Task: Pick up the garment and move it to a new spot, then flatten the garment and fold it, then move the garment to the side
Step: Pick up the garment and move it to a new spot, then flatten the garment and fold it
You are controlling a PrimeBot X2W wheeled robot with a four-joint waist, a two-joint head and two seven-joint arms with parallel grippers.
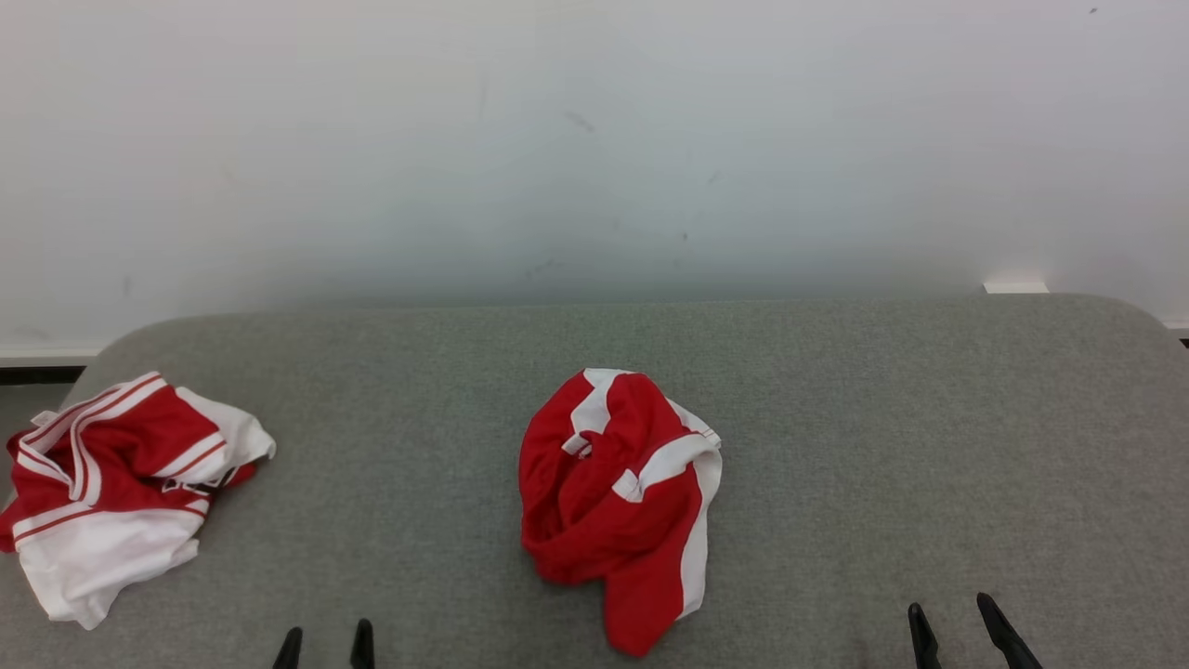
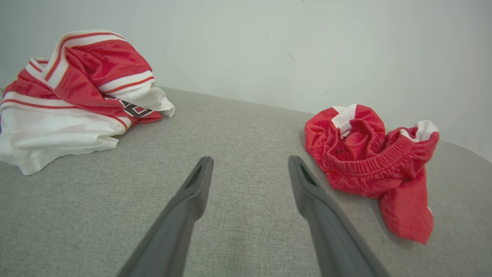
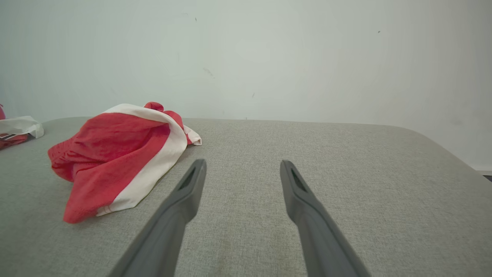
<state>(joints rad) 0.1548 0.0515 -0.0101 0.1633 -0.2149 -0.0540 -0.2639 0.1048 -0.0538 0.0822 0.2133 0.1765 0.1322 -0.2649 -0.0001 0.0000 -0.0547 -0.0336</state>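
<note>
A crumpled red garment with white side stripes [image 1: 618,497] lies bunched in the middle of the grey fabric surface [image 1: 882,446]. In the left wrist view this garment [image 2: 369,161] shows an elastic waistband and sits just right of my left gripper [image 2: 250,161], apart from it. My left gripper [image 1: 325,641] is open and empty at the near edge, left of the garment. On the other side my right gripper [image 1: 952,613] hovers open and empty too. Seen from the right wrist, the garment [image 3: 115,157] lies left of the right gripper [image 3: 242,163].
A second crumpled piece, a red and white jersey [image 1: 116,488], sits at the surface's far left edge; the jersey [image 2: 73,96] is also at upper left in the left wrist view. A pale wall [image 1: 594,139] stands behind. Bare grey fabric stretches to the right.
</note>
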